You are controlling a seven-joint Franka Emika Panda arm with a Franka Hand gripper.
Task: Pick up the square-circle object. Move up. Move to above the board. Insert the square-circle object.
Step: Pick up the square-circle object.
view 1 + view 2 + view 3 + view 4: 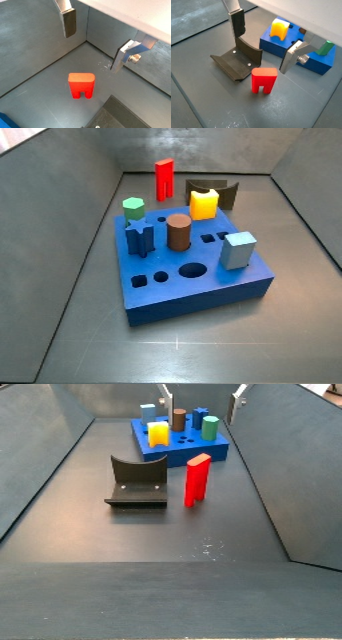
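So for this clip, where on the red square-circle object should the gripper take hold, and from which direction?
Grip the square-circle object on its solid upper part, above the slot, coming straight down. It stands upright on the floor with its two prongs downward, so the top is free and the flat faces suit the pads. The gripper is open above it, nothing held. The fixture stands close beside it, so I'd keep the descent vertical.
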